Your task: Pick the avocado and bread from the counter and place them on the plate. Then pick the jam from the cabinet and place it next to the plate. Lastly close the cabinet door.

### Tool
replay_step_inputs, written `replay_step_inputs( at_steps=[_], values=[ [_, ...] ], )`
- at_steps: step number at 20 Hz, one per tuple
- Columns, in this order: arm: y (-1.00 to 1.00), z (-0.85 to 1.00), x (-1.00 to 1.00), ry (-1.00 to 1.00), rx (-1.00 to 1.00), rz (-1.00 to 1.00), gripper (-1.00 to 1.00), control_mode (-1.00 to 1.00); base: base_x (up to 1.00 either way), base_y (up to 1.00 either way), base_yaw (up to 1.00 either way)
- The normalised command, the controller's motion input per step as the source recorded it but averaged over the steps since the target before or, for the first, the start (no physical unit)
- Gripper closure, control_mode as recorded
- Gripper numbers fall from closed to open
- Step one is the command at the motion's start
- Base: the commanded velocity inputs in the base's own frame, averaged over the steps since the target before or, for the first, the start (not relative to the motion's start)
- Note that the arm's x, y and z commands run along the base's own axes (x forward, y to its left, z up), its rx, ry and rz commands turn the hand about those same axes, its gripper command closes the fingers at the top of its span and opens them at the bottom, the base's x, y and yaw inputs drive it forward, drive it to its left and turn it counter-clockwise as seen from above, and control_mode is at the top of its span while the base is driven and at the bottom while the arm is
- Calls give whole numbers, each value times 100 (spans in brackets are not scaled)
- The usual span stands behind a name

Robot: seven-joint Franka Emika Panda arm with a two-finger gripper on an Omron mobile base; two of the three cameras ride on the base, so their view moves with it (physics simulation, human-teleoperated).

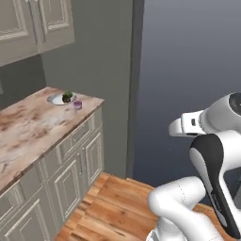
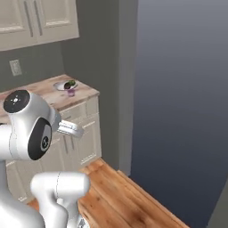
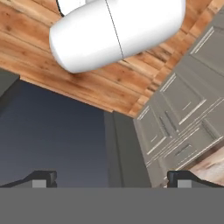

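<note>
So the marbled beige stone tabletop [image 1: 33, 127] has the round grey-rimmed plate [image 1: 56, 100] way out at its far end, with the glossy green avocado [image 1: 68, 96] sitting on it and what looks like a dark lumpy bit beside it, too small to be sure. The tiny purple jam [image 1: 77, 105] jar stands just beside the plate. The raised-panel cream cabinet [image 1: 33, 26] doors look shut. The claw [image 3: 111, 179] is spread wide, holding nothing, aimed past the plank floor [image 3: 52, 57].

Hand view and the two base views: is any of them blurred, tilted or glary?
Hand view: rolled, wooden floor on top, drawers slanted, edges soft. Left base view: even light, no glare, plate and jam small and slightly fuzzy. Right base view: flat light, same soft detail.
</note>
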Motion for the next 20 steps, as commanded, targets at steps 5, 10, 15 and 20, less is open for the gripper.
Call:
replay_step_inputs(
  at_steps=[5,10,15,20],
  values=[
    [0,0,0,0,0,0,-100,100,-42,19,-41],
    [0,0,0,0,0,0,-100,100,-36,21,-39],
    [0,0,0,0,0,0,-100,100,-27,21,-36],
    [0,0,0,0,0,0,-100,100,-19,26,-33]
  ],
)
